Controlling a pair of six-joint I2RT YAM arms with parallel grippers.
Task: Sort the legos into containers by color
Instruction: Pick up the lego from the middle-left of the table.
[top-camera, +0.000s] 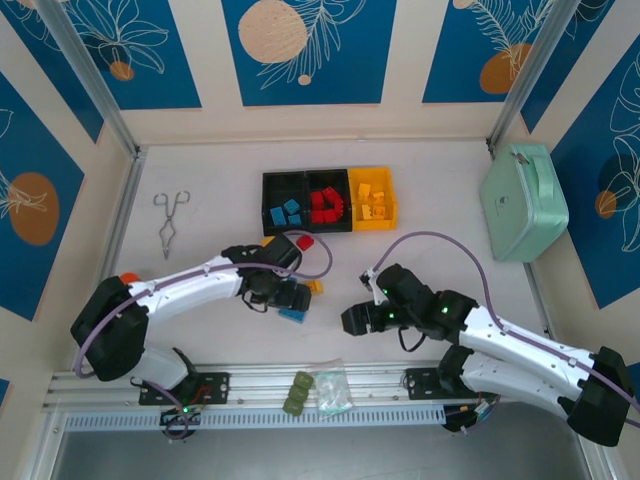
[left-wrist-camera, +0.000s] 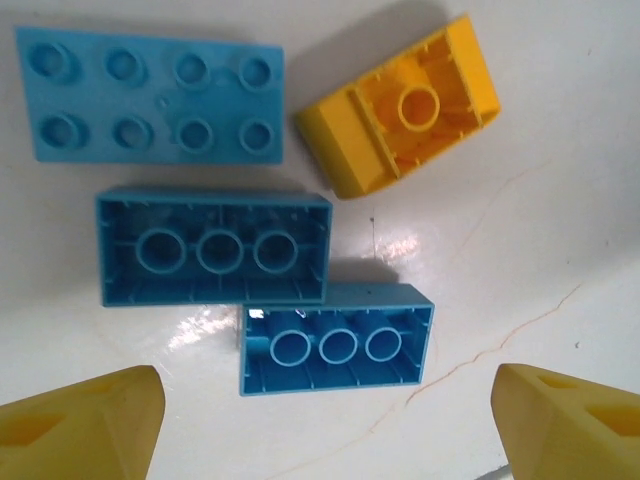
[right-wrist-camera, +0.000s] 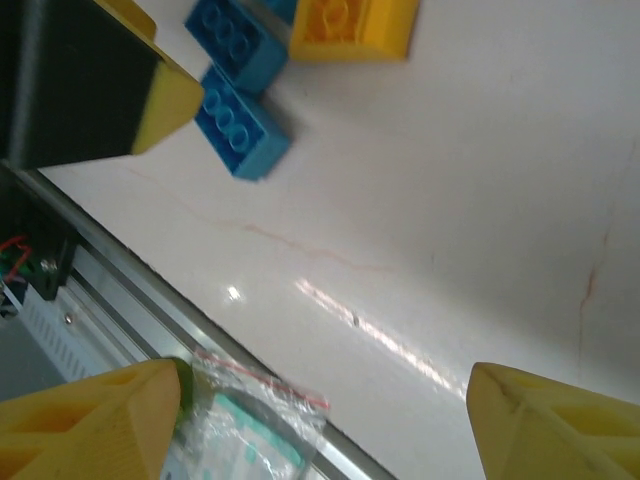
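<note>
Hiding most loose legos (top-camera: 293, 314) from above, the left gripper (left-wrist-camera: 325, 420) hovers wide over three blue bricks (left-wrist-camera: 213, 248) and a yellow brick (left-wrist-camera: 400, 105) on the table; the right gripper (right-wrist-camera: 320, 425), also spread and empty, angles low near them.

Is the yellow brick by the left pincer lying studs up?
No, the yellow brick lies upside down, with its hollow underside and inner tube facing up.

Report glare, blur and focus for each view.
Left wrist: the blue plastic studded bricks are sharp, small glare spots sit on the glossy white tabletop, the left end effector fingertips look soft. Right wrist: a glare streak crosses the tabletop, the bricks look slightly blurred. Top external: even light, faint shadows.
</note>
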